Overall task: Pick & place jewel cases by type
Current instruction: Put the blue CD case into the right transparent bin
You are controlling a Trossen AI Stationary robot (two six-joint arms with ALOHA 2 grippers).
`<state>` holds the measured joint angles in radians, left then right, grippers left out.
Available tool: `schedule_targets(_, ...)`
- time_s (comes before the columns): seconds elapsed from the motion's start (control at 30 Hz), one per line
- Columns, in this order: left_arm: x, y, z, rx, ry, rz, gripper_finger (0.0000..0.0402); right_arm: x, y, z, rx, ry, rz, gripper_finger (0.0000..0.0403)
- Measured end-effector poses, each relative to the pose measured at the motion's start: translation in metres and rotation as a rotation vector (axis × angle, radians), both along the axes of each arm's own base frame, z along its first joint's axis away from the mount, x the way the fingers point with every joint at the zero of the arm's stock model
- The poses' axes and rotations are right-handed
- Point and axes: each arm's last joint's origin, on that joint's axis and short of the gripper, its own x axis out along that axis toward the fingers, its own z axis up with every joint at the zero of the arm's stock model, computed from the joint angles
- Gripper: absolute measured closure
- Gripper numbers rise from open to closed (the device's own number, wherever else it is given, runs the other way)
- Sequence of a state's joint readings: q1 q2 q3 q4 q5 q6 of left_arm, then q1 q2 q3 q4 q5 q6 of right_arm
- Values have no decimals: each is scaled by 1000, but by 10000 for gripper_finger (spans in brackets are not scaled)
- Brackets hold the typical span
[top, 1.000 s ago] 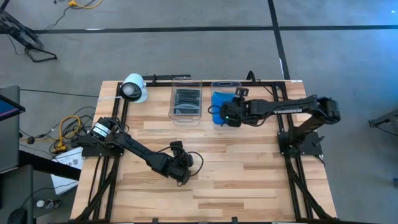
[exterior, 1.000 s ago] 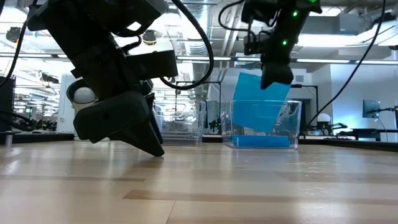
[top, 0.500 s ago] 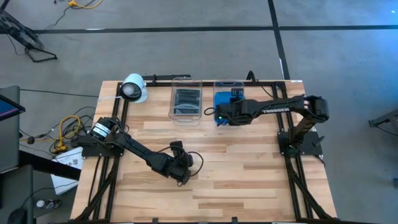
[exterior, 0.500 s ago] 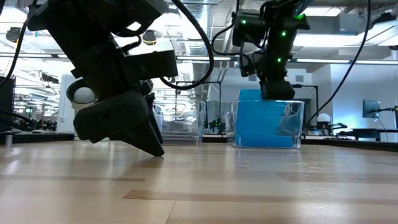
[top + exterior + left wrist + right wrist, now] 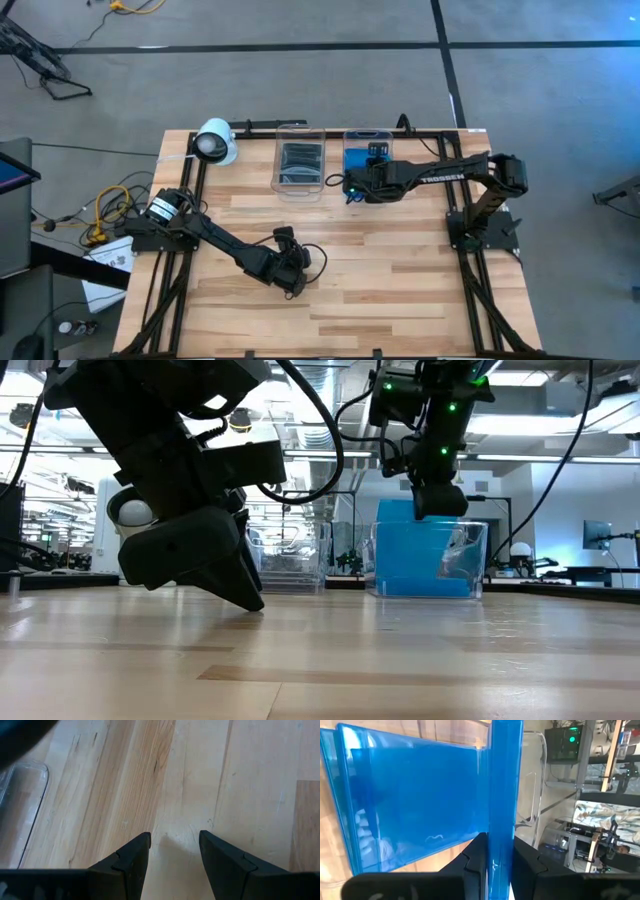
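"TROSSEN" on right arm (image 5: 440, 179), right gripper (image 5: 495, 854) pinching blue jewel case (image 5: 502, 780)

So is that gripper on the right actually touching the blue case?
Touching. The right wrist view shows the right gripper with both fingers pressed against the faces of an upright blue jewel case, no gap either side, over the clear tub.

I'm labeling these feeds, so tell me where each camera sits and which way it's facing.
High: above the table, looking straight down; both arms and two clear tubs show.
Low: at tabletop height, looking level across; left gripper near, right gripper over the tub with blue cases.
Left wrist: looks past its open fingers at bare table.
Right wrist: its fingers pinch a blue case.
Shared: high and low both show the right gripper at the tub with blue cases.
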<state>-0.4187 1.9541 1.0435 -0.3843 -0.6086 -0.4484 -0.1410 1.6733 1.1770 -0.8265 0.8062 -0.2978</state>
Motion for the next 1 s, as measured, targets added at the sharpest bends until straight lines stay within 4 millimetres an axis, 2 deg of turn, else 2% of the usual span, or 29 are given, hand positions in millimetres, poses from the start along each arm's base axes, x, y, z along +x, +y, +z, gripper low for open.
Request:
schedule_targets(0.43,0,0,0,0,0,0,228,0,1,0,0,6,3,340)
schedule_targets(1.0,0,0,0,0,-1,0,228,-2,-2,-1,78,35,35,249)
